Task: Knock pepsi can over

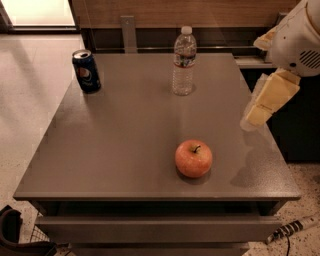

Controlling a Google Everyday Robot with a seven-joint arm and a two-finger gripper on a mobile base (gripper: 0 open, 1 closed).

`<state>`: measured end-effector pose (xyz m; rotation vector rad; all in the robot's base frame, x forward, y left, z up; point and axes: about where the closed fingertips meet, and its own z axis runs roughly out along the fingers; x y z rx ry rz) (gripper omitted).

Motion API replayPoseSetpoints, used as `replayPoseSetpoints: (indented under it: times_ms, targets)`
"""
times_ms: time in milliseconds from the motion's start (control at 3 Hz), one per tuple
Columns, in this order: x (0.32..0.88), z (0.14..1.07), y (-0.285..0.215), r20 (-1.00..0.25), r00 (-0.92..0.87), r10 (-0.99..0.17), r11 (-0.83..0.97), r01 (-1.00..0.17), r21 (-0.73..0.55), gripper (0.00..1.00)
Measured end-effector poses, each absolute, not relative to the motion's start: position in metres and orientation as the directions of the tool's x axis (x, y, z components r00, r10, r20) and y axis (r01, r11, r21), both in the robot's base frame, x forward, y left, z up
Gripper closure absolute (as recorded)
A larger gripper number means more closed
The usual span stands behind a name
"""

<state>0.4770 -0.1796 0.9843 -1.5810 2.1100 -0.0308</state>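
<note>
Jaws sit at the right rim of the bench [125, 150], just above it; its grey matte top spreads left of them; apple [193, 158]: red-orange, stem up, below-left of the jaws, nearest item, not touching them; water bottle [183, 62]: clear, white cap, upright, up-left of the jaws, farther back; drawer front [150, 227] under the top; cable [290, 229] on speckled floor well below the jaws; wood panel [200, 12] behind.

arm [299, 41]: white, enters upper right | hand [266, 102]: mid-right of view, angled down-left
</note>
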Motion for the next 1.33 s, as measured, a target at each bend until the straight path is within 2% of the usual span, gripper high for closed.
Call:
replayPoseSetpoints:
  times_ms: [333,1000,1333]
  targets:
    - [0.491,0.975,-0.156,-0.496,-0.214,-0.841,0.389,-0.877,-0.281,0.0]
    - [0.503,0.948,-0.085,-0.792,-0.166,-0.588,0.486,-0.855,-0.182,0.0]
    - [0.532,0.962,-0.054,-0.896,-0.083,-0.435,0.556,-0.808,-0.196,0.0]
